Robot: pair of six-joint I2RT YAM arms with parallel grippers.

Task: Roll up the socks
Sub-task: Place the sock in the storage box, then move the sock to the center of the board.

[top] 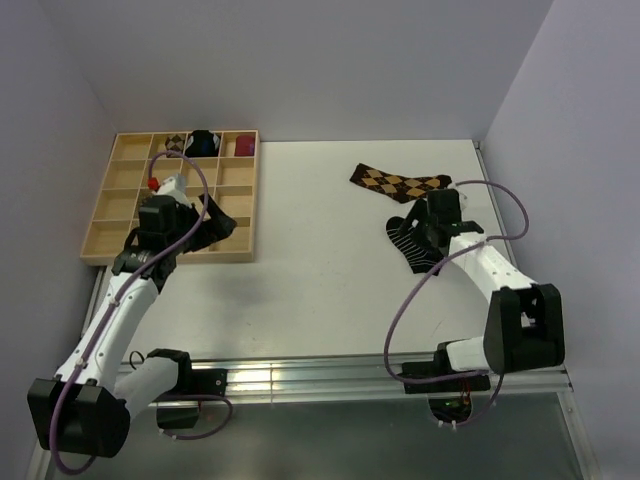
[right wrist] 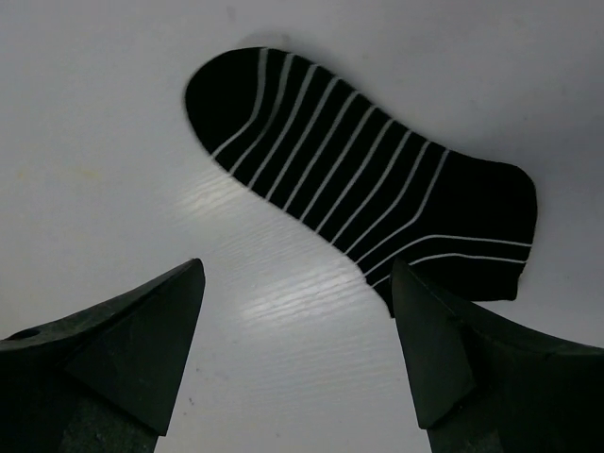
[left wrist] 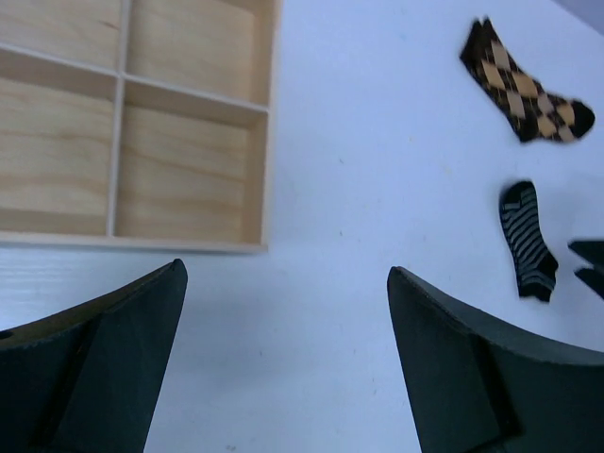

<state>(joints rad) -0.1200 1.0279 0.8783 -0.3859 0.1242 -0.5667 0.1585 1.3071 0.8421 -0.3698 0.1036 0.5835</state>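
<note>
I held the right gripper (right wrist: 297, 269), jaws wide and empty, at the black striped sock (right wrist: 359, 179), which lay flat on the white table (top: 320, 230) near the argyle sock (top: 400, 182). The left gripper (left wrist: 285, 274) hung equally wide by the wooden tray (left wrist: 264, 170).

Left arm (top: 110, 310): base at 7 o'clock in the top view, elbow folded out at 8, forearm stretched up toward 1. The left gripper (top: 216, 221) is turned off the wrist toward 3 o'clock, jaws spread wide. Right arm (top: 490, 265): base at 5 o'clock, elbow block out at 4, forearm running up toward 11, and the right gripper (top: 418, 232) is pitched down and back toward 8 o'clock off the wrist, jaws also wide apart, both fingertips showing in its wrist view.
</note>
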